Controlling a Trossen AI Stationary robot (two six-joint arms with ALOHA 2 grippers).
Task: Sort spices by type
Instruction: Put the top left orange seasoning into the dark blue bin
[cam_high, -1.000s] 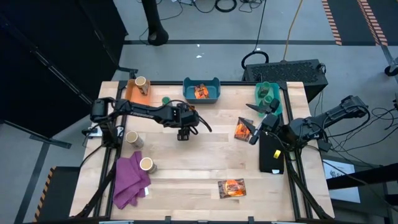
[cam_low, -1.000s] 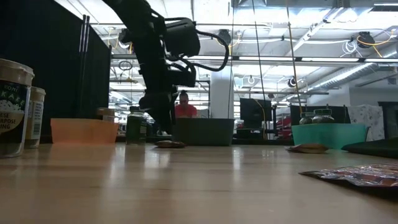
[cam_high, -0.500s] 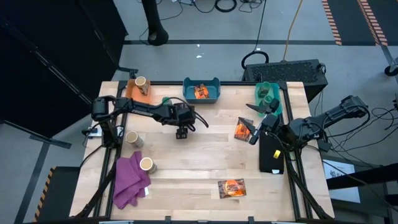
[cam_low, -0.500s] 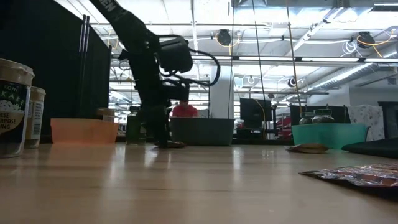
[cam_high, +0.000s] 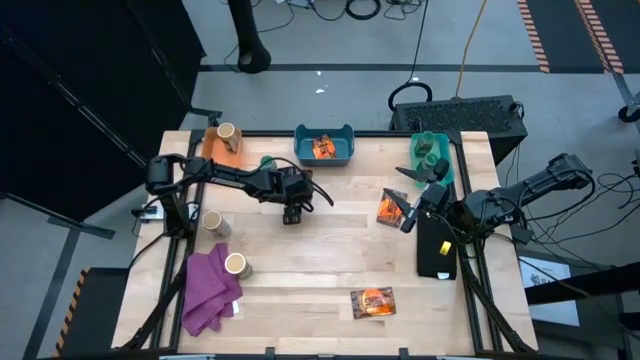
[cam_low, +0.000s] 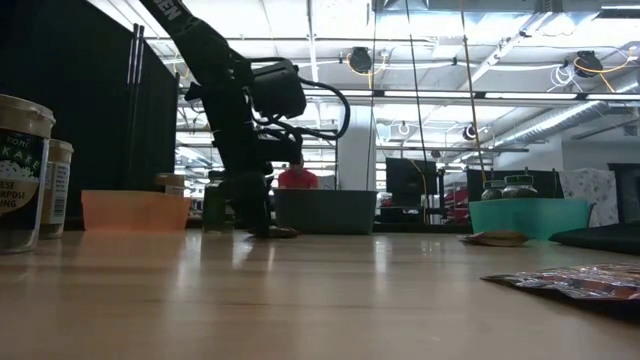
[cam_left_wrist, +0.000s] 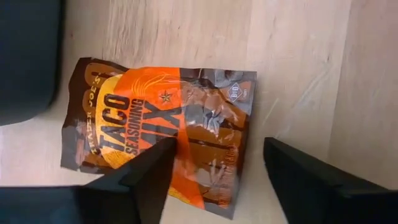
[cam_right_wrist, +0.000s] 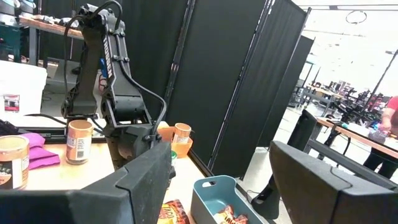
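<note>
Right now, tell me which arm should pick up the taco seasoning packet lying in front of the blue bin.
Left. Its gripper hangs directly over the flat orange-and-dark taco seasoning packet, fingers open astride it. The right gripper waits across the table beside another packet.

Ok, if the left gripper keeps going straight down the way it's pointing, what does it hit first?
Most likely the taco seasoning packet lying flat on the table. The left gripper points down at it, fingers open over the packet's edge; how much gap remains is hard to judge.
</note>
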